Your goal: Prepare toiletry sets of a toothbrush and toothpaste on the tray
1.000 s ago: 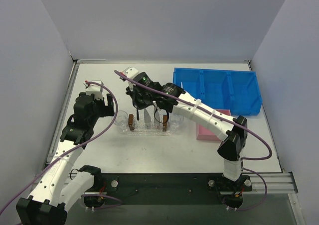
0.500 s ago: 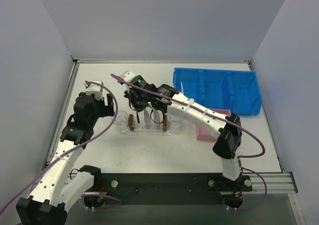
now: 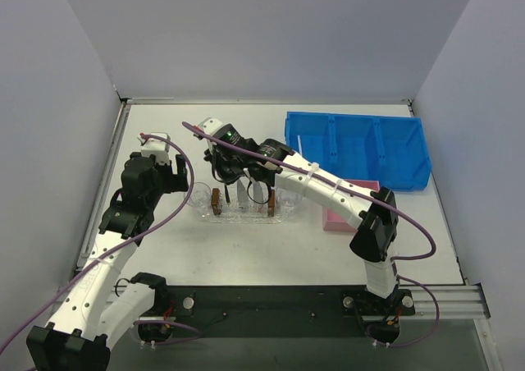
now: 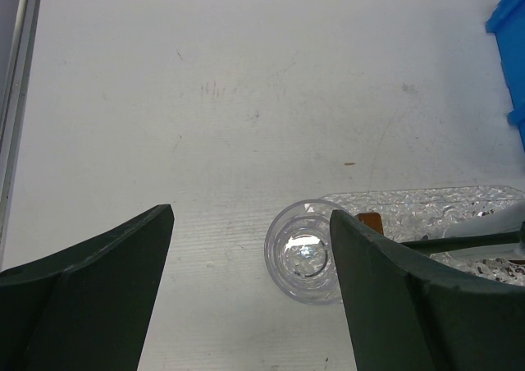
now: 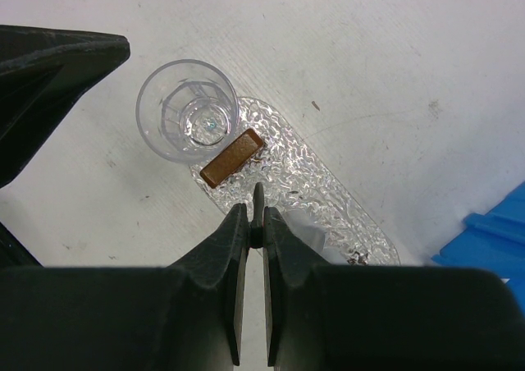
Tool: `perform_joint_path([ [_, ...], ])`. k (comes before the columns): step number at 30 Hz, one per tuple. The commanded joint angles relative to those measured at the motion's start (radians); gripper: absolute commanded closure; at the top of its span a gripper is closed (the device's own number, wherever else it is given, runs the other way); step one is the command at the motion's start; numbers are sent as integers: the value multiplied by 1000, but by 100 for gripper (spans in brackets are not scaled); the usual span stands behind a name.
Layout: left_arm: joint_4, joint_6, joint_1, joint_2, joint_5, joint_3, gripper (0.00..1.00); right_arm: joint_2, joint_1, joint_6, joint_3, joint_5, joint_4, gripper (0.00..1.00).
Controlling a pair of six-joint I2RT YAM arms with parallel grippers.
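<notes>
The left gripper (image 4: pixel 250 215) hangs over bare table (image 3: pixel 164 248), its dark, wedge-shaped fingers (image 4: pixel 90 293) spread wide and holding nothing. Just right of it stands a clear round cup (image 4: pixel 302 252), upright, with ribbed walls and a thick, shiny base. It touches or nearly touches the left end of the tray (image 4: pixel 435 209).

The tray is clear plastic with a pebbled, glassy texture and rounded ends, and it lies flat across the middle of the table. A small brown rectangular block (image 5: pixel 233 158) rests on its left end, tilted, right beside the cup. A second block (image 3: pixel 271 200) sits toward the right end. A silvery toothpaste (image 4: pixel 499 220) tube lies on the tray past the first block; in the top view pale tubes show between the two blocks.

The right gripper (image 5: pixel 256 211) hovers above the tray's left half, its fingers pressed together on a thin black toothbrush (image 5: pixel 259 192). In the left wrist view the brush shows as a slim dark rod crossing over the tray.

Right of the tray lies a flat pink box (image 3: pixel 349 215), partly under the right arm. Behind it is a blue plastic bin (image 3: pixel 357 145) with three compartments.

The table is matt white with faint scuffs and a metal rail along its left edge. Plain pale grey walls (image 3: pixel 246 34) close it in on the left, back and right.
</notes>
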State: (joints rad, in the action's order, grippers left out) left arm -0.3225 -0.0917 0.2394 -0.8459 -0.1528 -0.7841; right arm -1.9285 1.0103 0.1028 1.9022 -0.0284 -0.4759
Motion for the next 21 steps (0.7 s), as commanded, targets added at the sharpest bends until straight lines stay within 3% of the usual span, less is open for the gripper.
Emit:
perform_joint_path([
  [1, 19, 9, -2, 1, 6, -44, 12, -32, 5, -8, 35, -2, 2, 100],
  [21, 17, 10, -2, -2, -4, -44, 12, -66, 13, -18, 66, -16, -29, 100],
])
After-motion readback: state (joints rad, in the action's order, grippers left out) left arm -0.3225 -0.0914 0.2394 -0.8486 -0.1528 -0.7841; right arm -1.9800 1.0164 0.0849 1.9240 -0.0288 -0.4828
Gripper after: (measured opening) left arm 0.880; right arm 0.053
